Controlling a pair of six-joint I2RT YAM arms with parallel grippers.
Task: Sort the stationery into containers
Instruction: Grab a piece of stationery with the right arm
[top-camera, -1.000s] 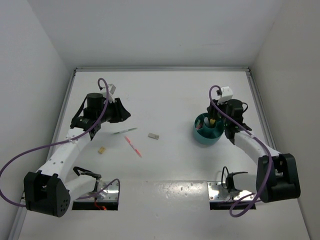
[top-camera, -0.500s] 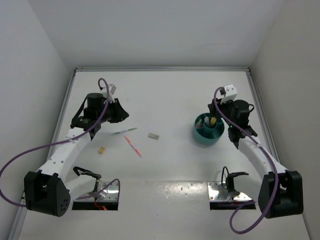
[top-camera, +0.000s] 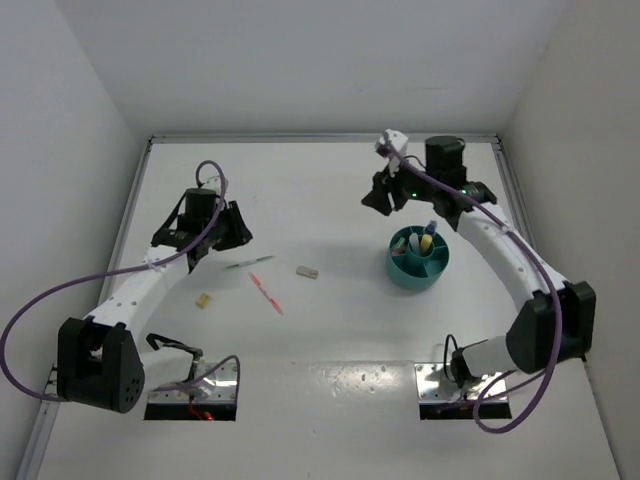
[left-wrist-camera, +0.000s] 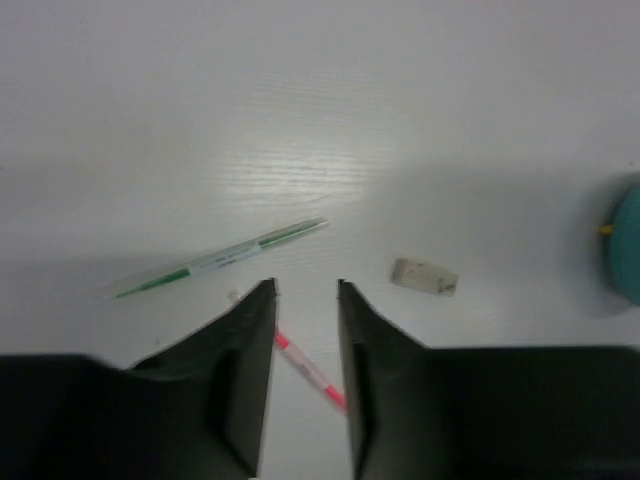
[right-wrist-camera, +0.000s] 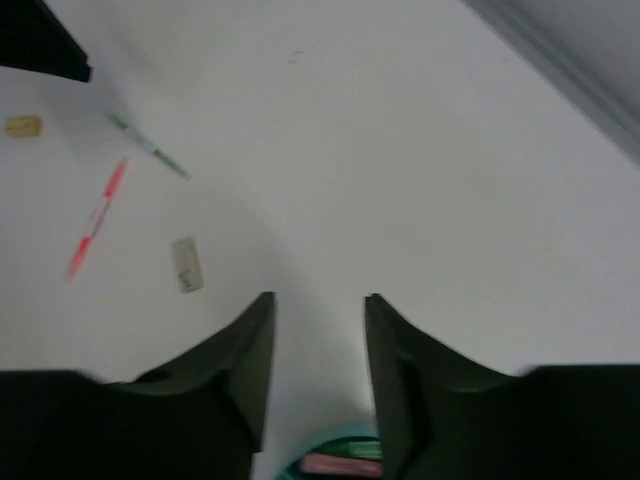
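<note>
Two hands show in the top view, both apart from every item. The left hand (top-camera: 234, 229) hangs over the counter (top-camera: 330, 330) with its jaws parted and nothing between them. A thin green pen (top-camera: 250, 262) lies just in front of it, with the clear tube with a red tip (top-camera: 266, 293) a little beyond that pen. The tiny yellow piece (top-camera: 203, 300) sits back towards this arm's base. The grey eraser (top-camera: 307, 271) lies further out, between the two hands. The right hand (top-camera: 379, 198) is raised, jaws also parted and empty. The teal tub (top-camera: 399, 270) stands near it, towards its own arm's base, with a yellow marker (top-camera: 428, 241) and a light-blue marker (top-camera: 431, 228) upright inside.

Seen from the left wrist, the left hand (left-wrist-camera: 305, 288) is released, a bare gap between its fingers (left-wrist-camera: 250, 340). The green pen (left-wrist-camera: 225, 258) lies slantwise just past the fingertips. The red-tipped tube (left-wrist-camera: 310, 365) runs under the gap, the eraser (left-wrist-camera: 424, 277) lies off to one side, and the tub's edge (left-wrist-camera: 630, 250) shows far on that side.

Seen from the right wrist, the right hand (right-wrist-camera: 318, 300) is likewise released and empty. The tub's rim (right-wrist-camera: 300, 466) peeks out beneath the fingers, a pink marker (right-wrist-camera: 330, 464) inside. Ahead and to one side lie the eraser (right-wrist-camera: 185, 264), the tube (right-wrist-camera: 95, 220), the pen (right-wrist-camera: 148, 146) and the yellow piece (right-wrist-camera: 22, 126), all blurred.
</note>
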